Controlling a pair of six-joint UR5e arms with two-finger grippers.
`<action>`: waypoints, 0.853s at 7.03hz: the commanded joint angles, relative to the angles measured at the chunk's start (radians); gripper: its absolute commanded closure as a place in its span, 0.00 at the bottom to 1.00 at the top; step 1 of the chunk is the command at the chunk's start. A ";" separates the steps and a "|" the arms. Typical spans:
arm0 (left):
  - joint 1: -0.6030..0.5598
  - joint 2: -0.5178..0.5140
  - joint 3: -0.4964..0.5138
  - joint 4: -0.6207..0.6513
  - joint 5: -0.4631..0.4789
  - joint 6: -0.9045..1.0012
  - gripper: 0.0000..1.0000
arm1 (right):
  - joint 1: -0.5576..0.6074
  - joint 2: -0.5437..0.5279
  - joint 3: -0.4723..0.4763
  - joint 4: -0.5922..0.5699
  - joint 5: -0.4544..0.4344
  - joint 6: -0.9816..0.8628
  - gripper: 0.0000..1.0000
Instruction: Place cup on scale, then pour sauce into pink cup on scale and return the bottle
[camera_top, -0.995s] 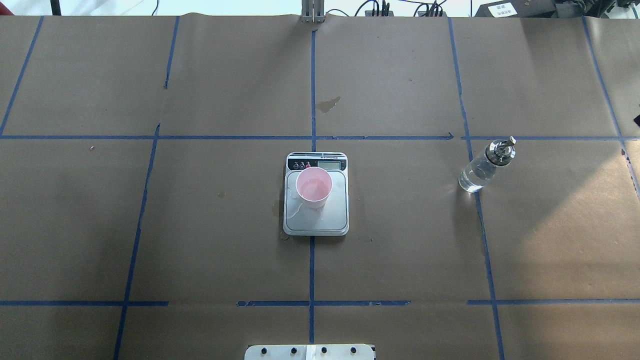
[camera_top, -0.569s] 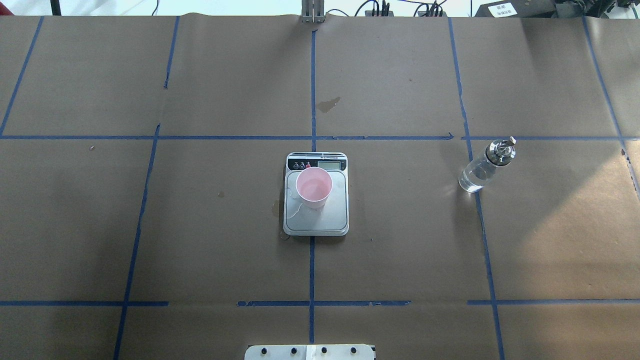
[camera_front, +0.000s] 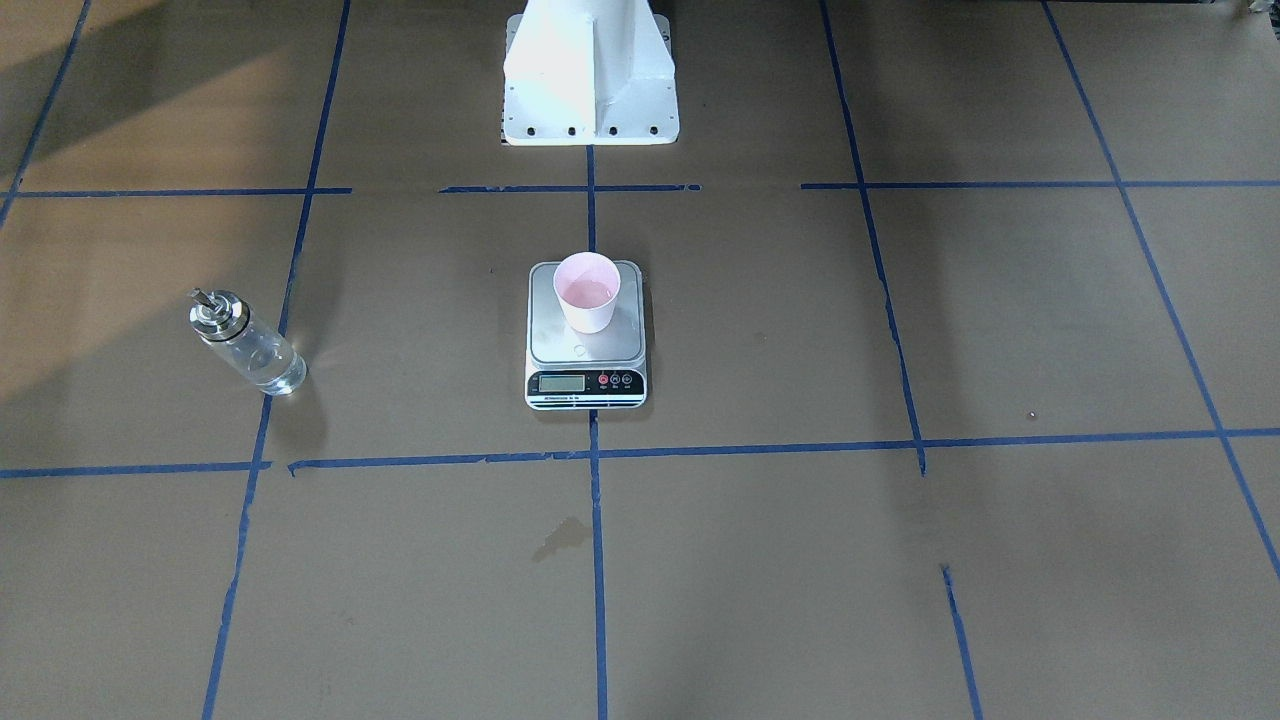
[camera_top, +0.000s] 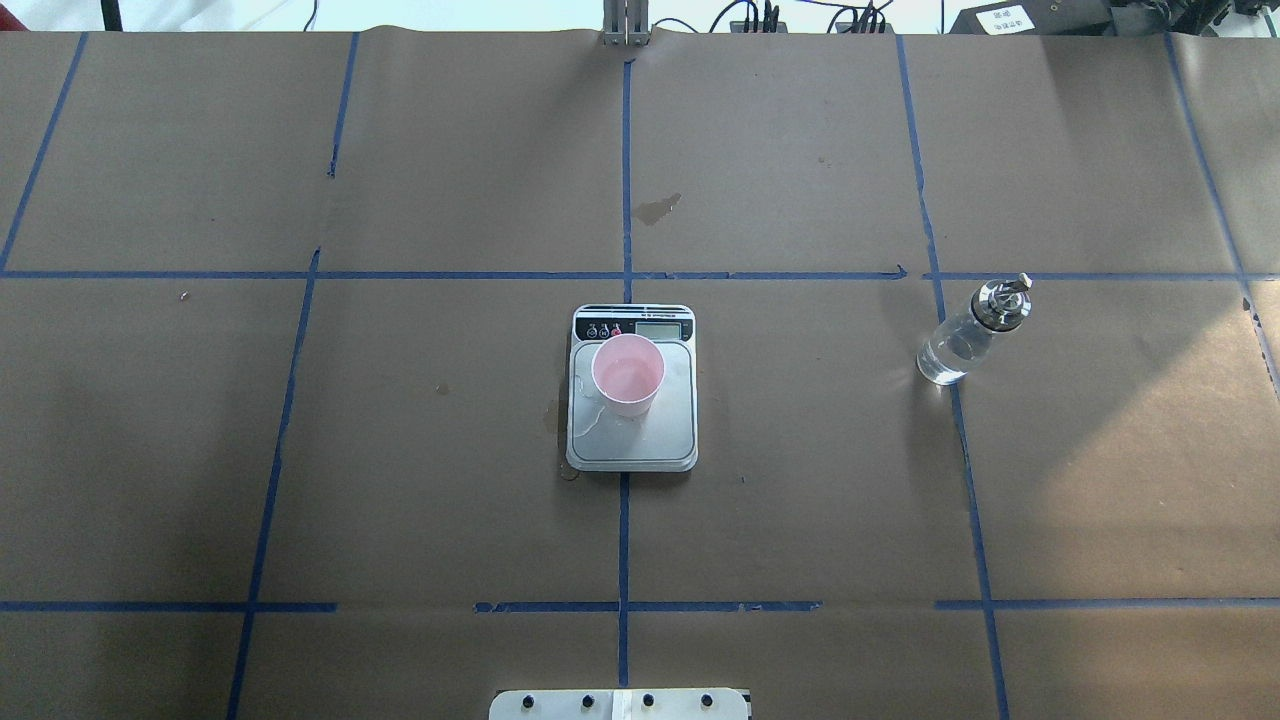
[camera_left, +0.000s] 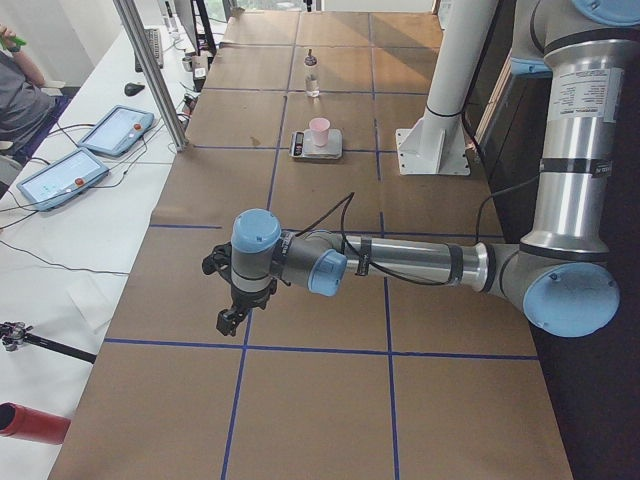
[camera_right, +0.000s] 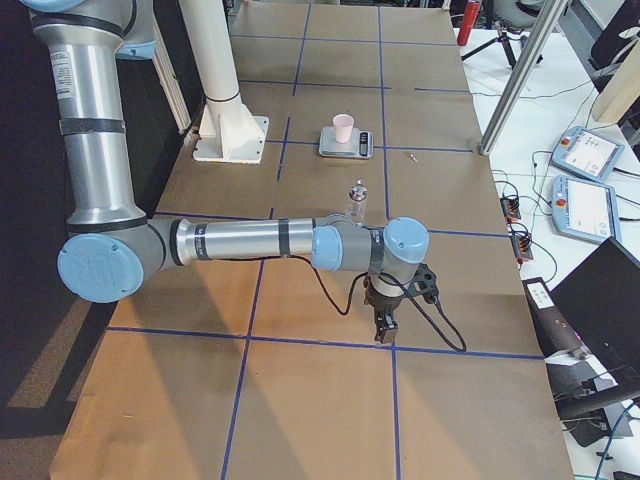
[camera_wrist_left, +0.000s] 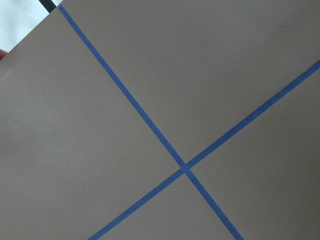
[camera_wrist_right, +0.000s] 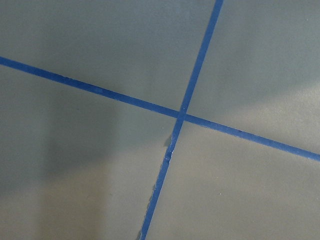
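Nothing has shifted this past second: the cup (camera_top: 628, 374) sits on the scale (camera_top: 660, 440), and the bottle (camera_top: 960, 340) stands well apart on the bench (camera_top: 400, 450) (task apparently finished). The left end effector (camera_left: 228, 318) and right end effector (camera_right: 383, 328) hang far off; both are spread wide open.

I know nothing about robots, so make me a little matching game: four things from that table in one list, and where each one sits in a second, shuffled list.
Things
1. cup
2. scale
3. bottle
4. dark stain

Places
A. upright on a blue tape line, off to the robot's right
B. on the brown paper, beyond the scale as seen from the robot
C. standing on the scale's metal top
D. lying flat in the middle, display side away from the robot

Pairs: 1-C, 2-D, 3-A, 4-B
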 joint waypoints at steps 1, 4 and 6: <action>-0.011 0.024 -0.003 0.088 -0.015 0.006 0.00 | 0.000 -0.009 -0.002 0.013 0.013 0.036 0.00; -0.009 0.048 -0.007 0.195 -0.015 0.006 0.00 | 0.001 -0.026 -0.002 0.013 0.093 0.059 0.00; -0.011 0.048 -0.007 0.197 -0.021 0.007 0.00 | 0.001 -0.027 0.001 0.013 0.151 0.114 0.00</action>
